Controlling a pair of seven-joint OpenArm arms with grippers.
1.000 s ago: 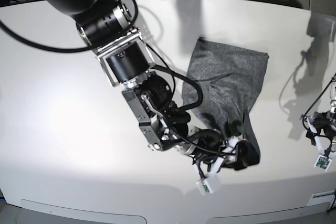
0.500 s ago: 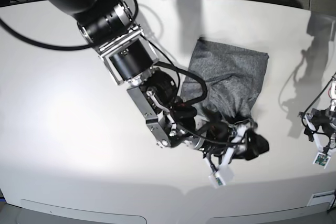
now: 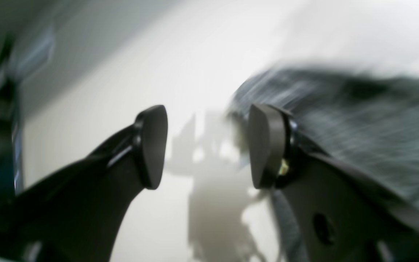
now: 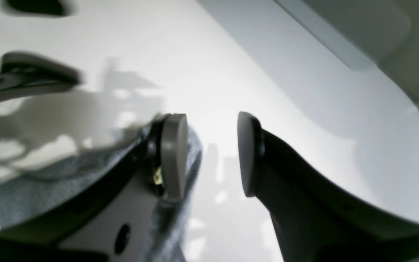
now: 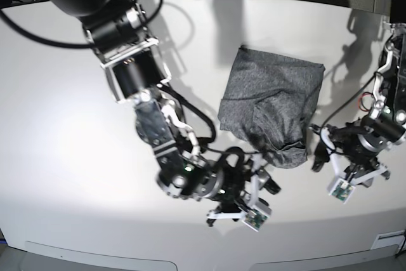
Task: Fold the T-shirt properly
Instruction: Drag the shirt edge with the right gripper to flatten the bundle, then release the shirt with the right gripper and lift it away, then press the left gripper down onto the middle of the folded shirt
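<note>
White counter point(image 5: 76, 157) carried only one piece of cloth: the shirt point(image 5: 273, 103), a grey heather knit lying right of middle as a loosely folded bundle. It looked light, thin and limp, the sort of cloth that sags and slides over itself, so I judged it would want a pinch through a doubled edge or a corner, not a push on its flat middle. Its long axis ran from the far edge, where the fold was broad and fairly square, towards the near edge, where it narrowed to a rumpled, rolled end; that end pointed at the gap between the two arms.

Right fingers point(image 4: 211, 154) stood apart with nothing between them, both well clear of the cloth. Left fingers point(image 3: 207, 145) were spread too, empty, just beside the bundle's near corner. Neither arm held the shirt.
</note>
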